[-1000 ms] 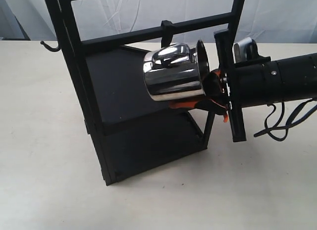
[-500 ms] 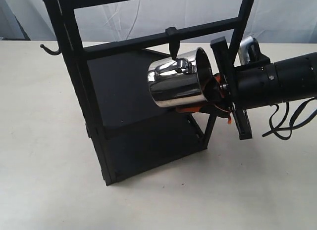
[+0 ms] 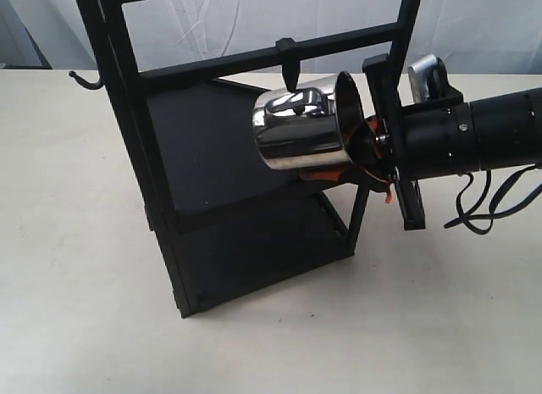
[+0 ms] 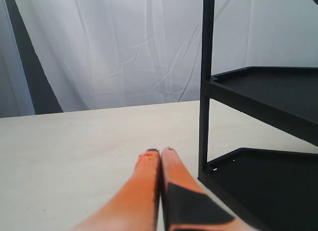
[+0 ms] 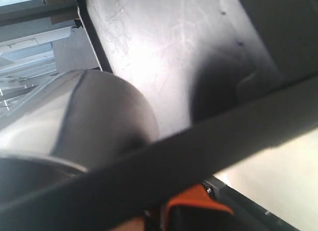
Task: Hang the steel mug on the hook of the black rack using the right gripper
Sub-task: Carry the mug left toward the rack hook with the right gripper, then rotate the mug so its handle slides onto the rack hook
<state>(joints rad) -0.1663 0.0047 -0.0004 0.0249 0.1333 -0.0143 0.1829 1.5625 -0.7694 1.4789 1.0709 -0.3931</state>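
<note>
The steel mug (image 3: 298, 138) lies on its side in the air, in front of the black rack (image 3: 127, 131). My right gripper (image 3: 343, 161) is shut on its rim, with one orange finger (image 3: 326, 173) under the wall. The looped handle (image 3: 296, 101) faces up, right below the tip of the slim hook (image 3: 289, 65) that is clipped to a crossbar. I cannot tell whether the tip is inside the loop. In the right wrist view the mug (image 5: 74, 116) is close and blurred behind a black bar (image 5: 198, 151). My left gripper (image 4: 160, 152) is shut and empty beside a rack post (image 4: 206, 92).
A curved ball-tipped hook (image 3: 85, 79) sticks out from the rack's left post. The rack's two flat shelves (image 3: 212, 148) lie behind and below the mug. The pale table (image 3: 76, 284) stretches around the rack, and a white cloth (image 3: 474, 21) hangs behind.
My right gripper has moved the mug slightly right, keeping the handle near the slim hook. The rack shifted a little and came back.
</note>
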